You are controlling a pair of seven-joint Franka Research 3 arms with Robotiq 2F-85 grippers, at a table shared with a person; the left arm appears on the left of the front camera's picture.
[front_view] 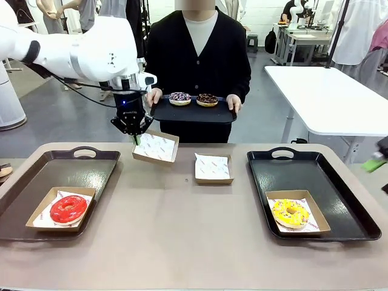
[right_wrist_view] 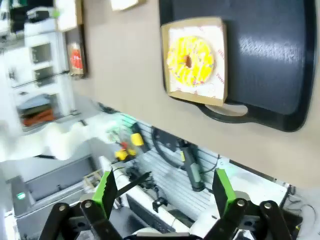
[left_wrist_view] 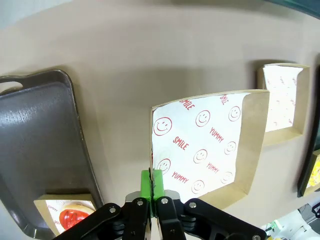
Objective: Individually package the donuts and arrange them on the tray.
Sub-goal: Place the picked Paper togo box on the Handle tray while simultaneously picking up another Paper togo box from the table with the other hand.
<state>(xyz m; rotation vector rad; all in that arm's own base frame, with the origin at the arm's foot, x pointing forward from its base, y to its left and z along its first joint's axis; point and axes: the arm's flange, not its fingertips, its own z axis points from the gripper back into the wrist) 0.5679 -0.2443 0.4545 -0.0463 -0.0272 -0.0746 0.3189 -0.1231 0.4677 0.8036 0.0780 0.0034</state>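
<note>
Item: donuts, four, ring type.
- red donut (front_view: 68, 209): in a lined box on the left tray (front_view: 91, 173), near left of the bench (front_view: 182, 242)
- yellow donut (front_view: 290, 213): boxed on the right tray (front_view: 342, 200), near right
- purple-white sprinkled donut (front_view: 179, 97) and chocolate sprinkled donut (front_view: 207, 99): unboxed, side by side on the held tray (front_view: 194, 114) that a person keeps level at the far side

Packaging: held box (front_view: 156, 147), empty, tilted, far left of centre; spare box (front_view: 213, 168) flat just to its right.

Claws: left claw (front_view: 136, 134) clamped on the held box's paper-lined rim; right claw (right_wrist_view: 165, 189) with fingers wide apart, holding nothing, off the right end of the bench.

Handling, judged: donuts light, soft and easily crushed, with glaze likely sticky and sprinkles that shed. Grip gently across the outer sides of the ring, never on the topping. Boxes are thin, light card that may flex, so pinch a side wall near a corner
</note>
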